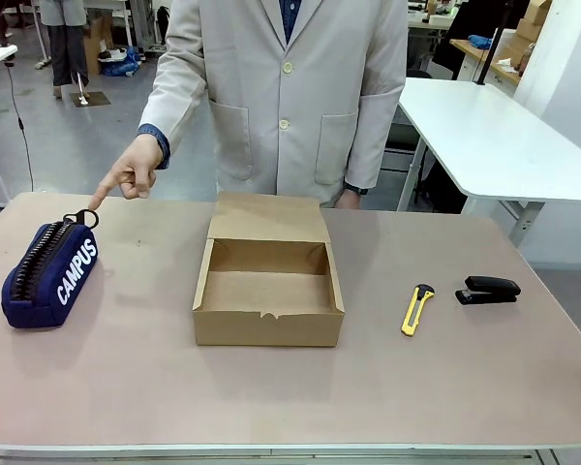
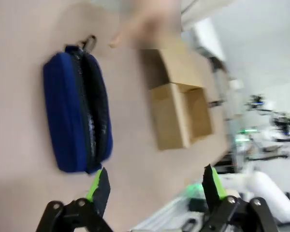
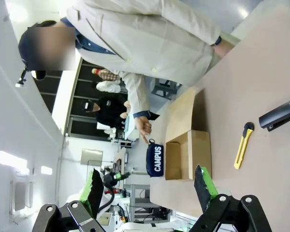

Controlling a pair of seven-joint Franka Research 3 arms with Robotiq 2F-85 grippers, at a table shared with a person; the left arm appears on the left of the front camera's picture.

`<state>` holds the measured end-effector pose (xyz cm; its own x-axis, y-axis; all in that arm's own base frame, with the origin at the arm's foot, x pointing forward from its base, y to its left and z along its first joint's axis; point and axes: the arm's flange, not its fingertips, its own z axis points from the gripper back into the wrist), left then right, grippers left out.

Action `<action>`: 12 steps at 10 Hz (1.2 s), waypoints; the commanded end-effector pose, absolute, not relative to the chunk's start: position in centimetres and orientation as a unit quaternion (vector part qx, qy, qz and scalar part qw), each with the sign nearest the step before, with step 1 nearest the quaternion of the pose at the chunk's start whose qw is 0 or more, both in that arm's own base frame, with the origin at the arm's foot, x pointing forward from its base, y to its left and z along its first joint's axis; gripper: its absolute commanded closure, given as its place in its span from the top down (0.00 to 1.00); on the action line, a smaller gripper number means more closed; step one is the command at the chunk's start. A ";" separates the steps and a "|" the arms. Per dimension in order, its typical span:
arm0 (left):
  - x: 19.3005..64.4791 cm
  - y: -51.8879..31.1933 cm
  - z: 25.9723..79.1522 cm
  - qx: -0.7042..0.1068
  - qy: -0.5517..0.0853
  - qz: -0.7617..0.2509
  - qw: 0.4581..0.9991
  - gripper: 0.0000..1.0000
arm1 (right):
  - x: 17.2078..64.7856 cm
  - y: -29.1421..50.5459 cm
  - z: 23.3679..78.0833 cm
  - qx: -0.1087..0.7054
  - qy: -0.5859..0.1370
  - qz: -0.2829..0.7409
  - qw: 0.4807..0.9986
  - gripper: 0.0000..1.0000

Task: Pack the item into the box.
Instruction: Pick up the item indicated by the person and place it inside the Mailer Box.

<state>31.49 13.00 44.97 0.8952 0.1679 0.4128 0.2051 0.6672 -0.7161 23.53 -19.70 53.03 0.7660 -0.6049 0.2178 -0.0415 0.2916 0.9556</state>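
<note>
A navy-blue fabric pouch [image 1: 50, 274] with white "CAMPUS" lettering lies at the table's left side, zipper up. The person's hand [image 1: 131, 172] points a finger down at its far end. An open brown cardboard box [image 1: 268, 283] stands at the table's middle, its lid flap folded back toward the person. In the left wrist view the pouch [image 2: 77, 113] lies ahead of my left gripper [image 2: 152, 186], which hangs open above the table with the box [image 2: 179, 113] beyond. My right gripper [image 3: 147, 186] is open and high up, looking out across the table toward the pouch [image 3: 155, 160] and the box [image 3: 189, 154].
A yellow utility knife [image 1: 416, 309] and a black stapler [image 1: 488, 290] lie right of the box. The person in a light coat [image 1: 286, 92] stands at the far edge. A white table [image 1: 489, 136] stands behind at the right.
</note>
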 end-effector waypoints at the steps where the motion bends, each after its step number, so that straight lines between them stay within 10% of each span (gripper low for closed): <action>1: 33.1 4.0 44.4 -0.193 -0.143 -0.051 0.969 1.00 | 23.8 -19.8 53.3 0.568 -0.297 -0.176 0.747 1.00; 3: 33.9 1.6 44.8 -0.074 -0.189 -0.027 0.979 1.00 | 23.8 -19.8 53.3 0.568 -0.297 -0.176 0.747 1.00; 4: 35.6 4.6 47.0 -0.258 -0.218 -0.044 0.940 1.00 | 23.8 -19.8 53.3 0.568 -0.297 -0.176 0.747 1.00; 6: 37.0 1.0 46.9 -0.172 -0.215 -0.049 0.960 1.00 | 23.8 -19.8 53.3 0.568 -0.297 -0.176 0.747 1.00; 12: 41.3 0.8 43.8 -0.062 -0.088 -0.014 0.994 1.00 | 23.8 -19.8 53.3 0.568 -0.297 -0.176 0.747 1.00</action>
